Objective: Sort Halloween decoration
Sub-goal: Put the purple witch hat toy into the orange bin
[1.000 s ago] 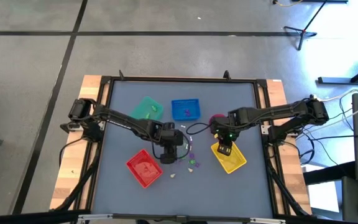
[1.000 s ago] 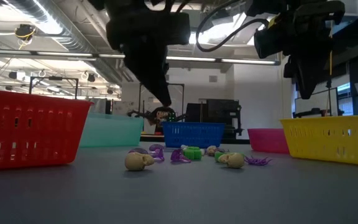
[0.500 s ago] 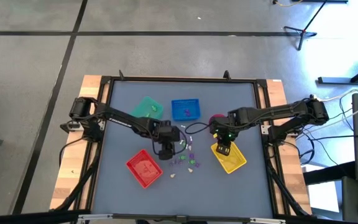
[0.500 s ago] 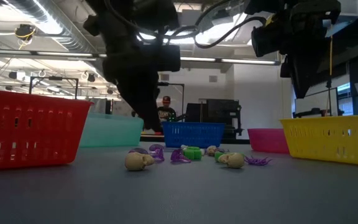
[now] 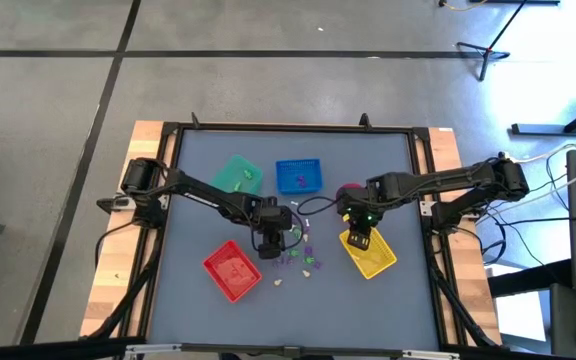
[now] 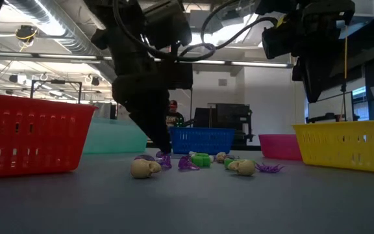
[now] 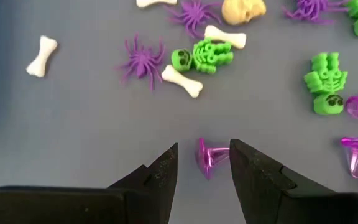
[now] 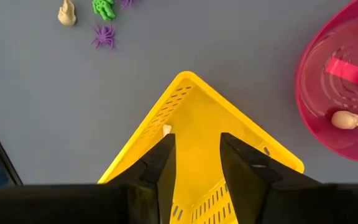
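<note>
The Halloween decoration lies loose on the grey table: green skeletons (image 7: 202,56), purple spiders (image 7: 140,60), white bones (image 7: 41,56), skulls (image 6: 145,168) and clear purple pieces. My left gripper (image 7: 204,163) (image 5: 271,250) hangs low over the pile, open and pointing steeply down. Its fingers stand on either side of one clear purple trinket (image 7: 209,155), which lies on the table close to one finger. My right gripper (image 8: 197,155) (image 5: 360,240) hovers open above the yellow tray (image 8: 194,124), with nothing between its fingers.
A red tray (image 5: 232,270) stands at the near left. A green tray (image 5: 238,175) and a blue tray (image 5: 299,176) stand farther back. The pink bowl (image 8: 316,74) beside the yellow tray holds a skull (image 8: 344,119). A person shows in the room behind the table (image 6: 173,114).
My left gripper has come down toward the pile of trinkets, staying open, and its fingertips now hang just above the table around the purple piece. The trinkets lie where they were.
</note>
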